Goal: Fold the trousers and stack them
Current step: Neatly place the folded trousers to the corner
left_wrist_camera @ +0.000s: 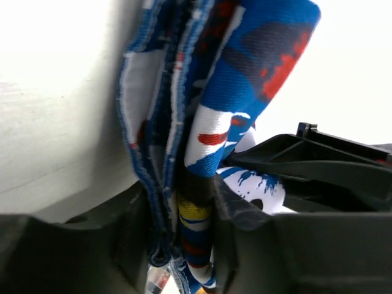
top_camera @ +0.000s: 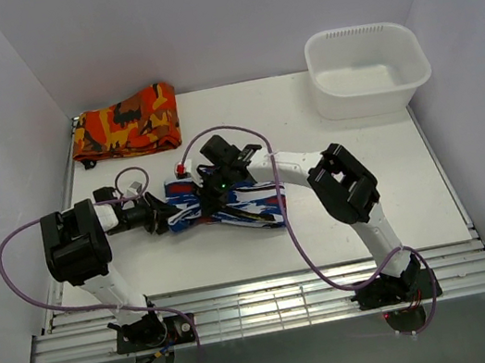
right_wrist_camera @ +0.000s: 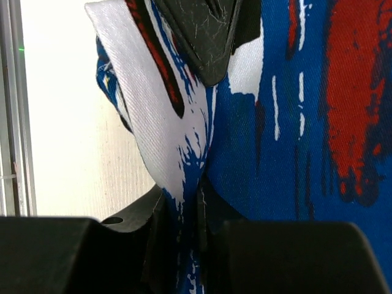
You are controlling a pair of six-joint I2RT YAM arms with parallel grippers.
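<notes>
Twill-woven blue-and-white trousers (top_camera: pixel 251 204) sit bunched, clenched in left and right jaws.

The trousers (top_camera: pixel 228 205) lie bundled mid-tabletop (top_camera: pixel 369 206), nearer its left side. The left fingers (left_wrist_camera: pixel 128 233) meet their left end; the right fingers (right_wrist_camera: pixel 152 214) sit on their middle. A folded cloth (top_camera: pixel 124 124) lies in the far-left corner, and a tub (top_camera: pixel 368 68) in the far-right corner.

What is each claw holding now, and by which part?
Both hold the trousers. The left claw pinches the bunched layered edges at their left end; the right claw pinches a fold nearer the middle.
</notes>
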